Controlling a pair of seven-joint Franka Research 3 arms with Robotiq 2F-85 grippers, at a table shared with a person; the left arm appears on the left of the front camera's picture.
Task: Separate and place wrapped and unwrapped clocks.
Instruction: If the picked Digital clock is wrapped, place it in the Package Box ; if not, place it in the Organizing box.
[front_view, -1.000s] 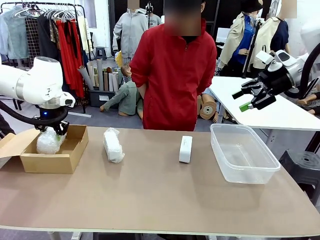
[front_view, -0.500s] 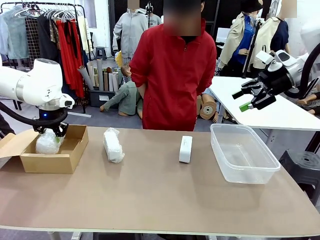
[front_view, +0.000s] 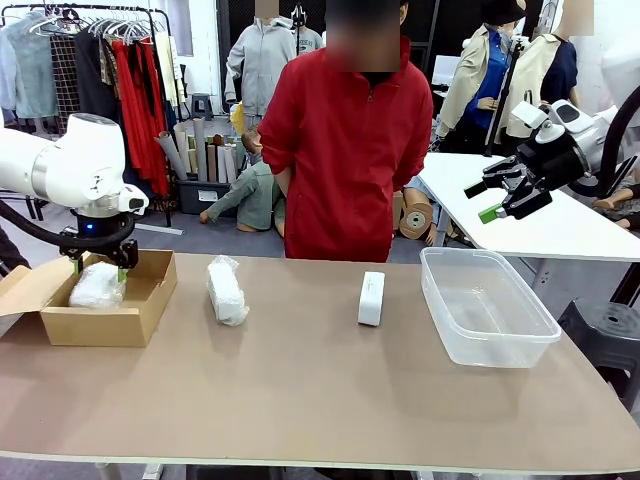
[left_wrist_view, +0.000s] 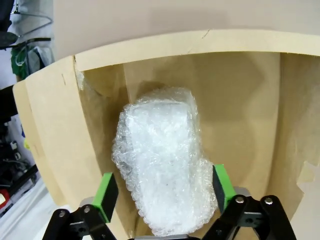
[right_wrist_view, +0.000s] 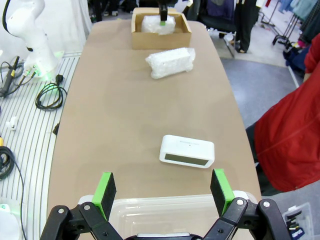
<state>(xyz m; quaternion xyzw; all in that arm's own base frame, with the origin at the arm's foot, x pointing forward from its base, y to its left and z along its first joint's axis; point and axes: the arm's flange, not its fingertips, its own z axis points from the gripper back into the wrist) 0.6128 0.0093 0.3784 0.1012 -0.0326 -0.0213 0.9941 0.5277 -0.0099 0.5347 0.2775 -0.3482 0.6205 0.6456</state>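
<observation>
Most of the table (front_view: 300, 400), from its middle to the 6 o'clock edge, lies bare, open room for either arm. One clear plastic tub (front_view: 447, 318) sits at 3 o'clock, its long wall close to the right edge. At 9 o'clock, hard by the left edge, stands the cardboard box (front_view: 95, 328) with the boxed wrapped clock (front_view: 97, 285) lying inside. The left gripper (front_view: 98, 270) hangs over it, jaws wide, pads flanking the bundle, gripping nothing. The second wrapped clock (front_view: 226, 291) lies at 10 o'clock, near the box but apart. The bare clock (front_view: 371, 298) stands on edge toward 12 o'clock, clear of bundle and tub. The right gripper (front_view: 483, 200) hangs spread and empty in the air at 2 o'clock.
</observation>
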